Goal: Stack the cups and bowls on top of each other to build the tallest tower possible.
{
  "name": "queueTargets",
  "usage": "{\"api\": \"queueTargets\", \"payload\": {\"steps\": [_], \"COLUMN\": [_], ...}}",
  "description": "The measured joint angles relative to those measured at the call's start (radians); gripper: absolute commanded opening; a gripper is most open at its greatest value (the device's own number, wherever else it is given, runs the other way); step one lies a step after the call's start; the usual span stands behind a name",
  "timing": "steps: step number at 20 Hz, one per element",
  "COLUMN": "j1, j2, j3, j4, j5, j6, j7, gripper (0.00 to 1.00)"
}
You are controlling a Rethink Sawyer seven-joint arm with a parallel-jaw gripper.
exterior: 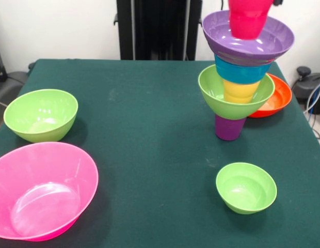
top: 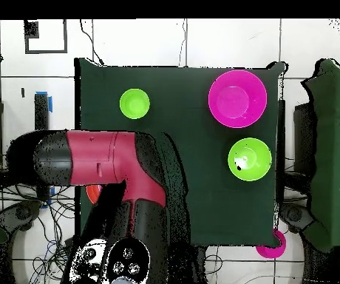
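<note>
Purple plastic forms the foot of the tower (exterior: 241,77): a purple cup (exterior: 229,128) stands on the dark green table (exterior: 149,129) at about two o'clock from the table's middle in the front view. On it rests a lime green bowl (exterior: 222,101), tilted a little, with a yellow-orange cup (exterior: 241,92) sitting inside it. Above that come a blue bowl (exterior: 242,72), then a wide purple bowl (exterior: 227,39), and at the very top a hot pink cup (exterior: 249,18) that runs out of the picture's upper edge. Touching or just behind the tower at its three o'clock side lies the wide orange-red bowl (exterior: 277,98). Three more bowls stand apart from the tower: a small lime green bowl (exterior: 246,187) at five o'clock, a larger lime green bowl (exterior: 41,114) at nine o'clock, and the large hot pink bowl (exterior: 41,191) at seven o'clock. In the overhead view the red and black arm (top: 106,166) stretches over the table's left side and covers the tower, with only a sliver of orange-red showing beside it. The gripper itself can hardly be made out, but it is right above the tower; I cannot tell how far apart its fingers are or whether it has hold of the hot pink cup.
</note>
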Motion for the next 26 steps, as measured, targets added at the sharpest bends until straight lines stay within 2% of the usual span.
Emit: {"api": "queueTargets", "payload": {"steps": [9,26], "j1": [0.031,0.038], "j2": [-0.064,-0.120], "j3": [-0.002,-0.012], "j4": [0.014,0.109], "j5": [0.046,0.051], "j6": [0.006,0.006], "j7": [0.000,0.000], "gripper": [0.00,0.00]}}
